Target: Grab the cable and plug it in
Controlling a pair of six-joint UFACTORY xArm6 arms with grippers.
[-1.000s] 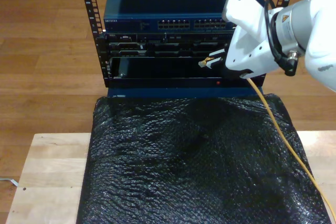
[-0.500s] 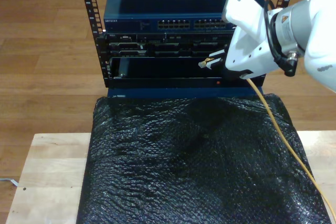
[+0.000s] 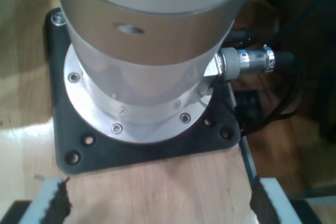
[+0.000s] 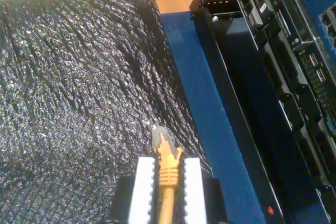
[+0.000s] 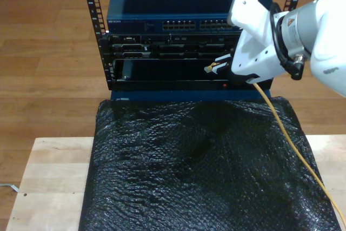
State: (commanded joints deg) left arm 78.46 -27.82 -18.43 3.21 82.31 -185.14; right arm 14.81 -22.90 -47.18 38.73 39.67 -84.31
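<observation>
Bubble wrap (image 5: 205,171) on table (image 5: 48,177), rack (image 5: 173,41) behind it

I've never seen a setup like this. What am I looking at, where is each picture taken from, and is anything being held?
These are two robot arms. The exterior view looks down on a table covered by a black sheet, facing a rack of network gear. The second wrist view rides on my second gripper, which is shut on the yellow cable near its plug, close to the rack. The first wrist view looks past my first gripper's fingertips at an arm's base bolted to the wood.
</observation>
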